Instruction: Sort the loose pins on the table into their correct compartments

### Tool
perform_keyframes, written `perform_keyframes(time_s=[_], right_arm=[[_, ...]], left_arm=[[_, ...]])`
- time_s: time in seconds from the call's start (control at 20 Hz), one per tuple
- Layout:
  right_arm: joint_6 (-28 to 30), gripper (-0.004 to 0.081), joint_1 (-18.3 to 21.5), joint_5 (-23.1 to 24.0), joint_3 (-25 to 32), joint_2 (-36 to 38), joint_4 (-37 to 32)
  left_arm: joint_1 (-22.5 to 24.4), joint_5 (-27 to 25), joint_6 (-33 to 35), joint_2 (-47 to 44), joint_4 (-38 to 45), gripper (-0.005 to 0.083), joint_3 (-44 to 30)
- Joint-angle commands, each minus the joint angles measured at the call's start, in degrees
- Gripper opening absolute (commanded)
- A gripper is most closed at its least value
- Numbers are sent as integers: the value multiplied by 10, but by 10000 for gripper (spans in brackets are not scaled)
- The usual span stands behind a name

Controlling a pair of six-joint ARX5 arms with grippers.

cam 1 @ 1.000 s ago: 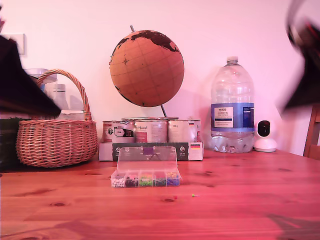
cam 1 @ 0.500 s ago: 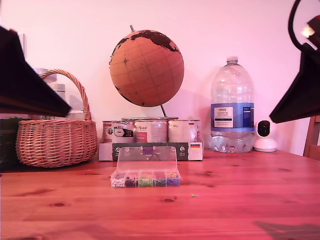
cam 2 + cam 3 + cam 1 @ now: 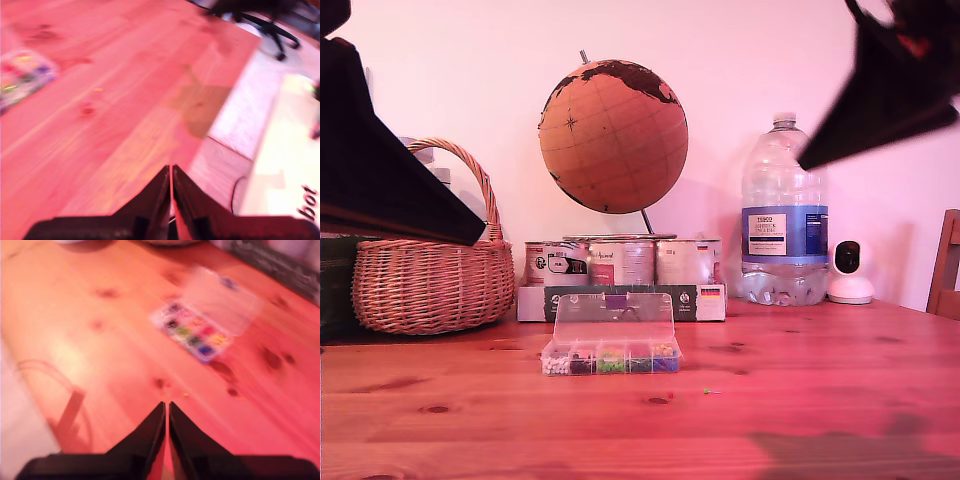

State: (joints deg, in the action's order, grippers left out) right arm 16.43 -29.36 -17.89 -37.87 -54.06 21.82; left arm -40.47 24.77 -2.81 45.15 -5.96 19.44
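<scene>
Green-headed pin point(image 3: 706, 391) lies beside the organiser box point(image 3: 611, 357).

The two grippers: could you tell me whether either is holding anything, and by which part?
Nothing is held. My first gripper and my second gripper are both shut and empty; the green pin lies on the table.

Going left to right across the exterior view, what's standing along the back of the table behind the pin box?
Wicker basket → cardboard tray of tins with the globe above it → big water bottle → small white camera.
</scene>
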Motion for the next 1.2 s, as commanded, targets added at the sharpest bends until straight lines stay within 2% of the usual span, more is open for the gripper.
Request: perform_keyframes(time_s=[0.0,0.1,0.15,0.25,0.4,0.5,0.65,0.7,0.85,1.0,1.15], right_arm=[[46,-11,-3,-22,-20,-47,43],[141,-11,-6,-78,-52,-87,93],[160,-11,-6,-102,-65,-105,109],[171,-11,-6,-122,-87,-140,133],[171,-11,-6,-121,-108,-191,181],[199,-11,-7,-94,-126,-224,199],[209,-10,-21,-7,-160,-249,220],[245,-4,-21,8,-178,-262,237],[345,89,-21,53,-236,-317,279],[408,89,-33,103,-290,-372,314],[424,89,-46,111,-311,-401,313]], left_arm=[[1,0,3,3,5,-21,3],[1,0,3,3,7,-21,3],[1,0,3,3,10,-21,3],[1,0,3,3,15,-21,3],[1,0,2,2,17,-21,3],[1,0,2,2,17,-21,3],[1,0,2,2,18,-21,3],[1,0,2,2,20,-21,3],[1,0,2,2,22,-21,3],[1,0,2,2,22,-21,3],[1,0,2,2,21,-21,3]])
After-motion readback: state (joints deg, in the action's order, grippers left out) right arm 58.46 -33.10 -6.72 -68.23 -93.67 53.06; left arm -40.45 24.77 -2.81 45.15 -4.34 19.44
